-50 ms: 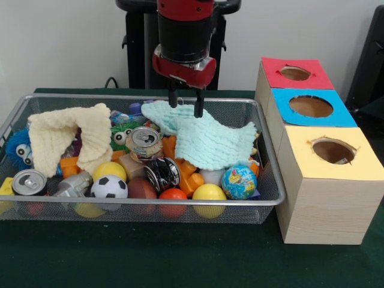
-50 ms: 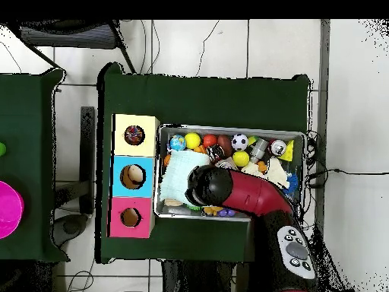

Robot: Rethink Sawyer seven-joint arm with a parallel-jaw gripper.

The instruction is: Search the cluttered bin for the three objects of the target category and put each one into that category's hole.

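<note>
The bin (image 1: 264,201) sits on the desk (image 1: 180,258) beside three holed boxes (image 1: 312,180). In the bin, a mint cloth (image 1: 210,141) drapes the clutter, its long axis running from the bin's far rim toward the boxes. The pincer (image 1: 186,107), directly above the cloth's far end, is open.

The front view looks low and close across the wire bin (image 1: 264,198); the overhead view looks straight down from high. Both share bin (image 2: 232,129) and wooden box (image 1: 324,198).
</note>
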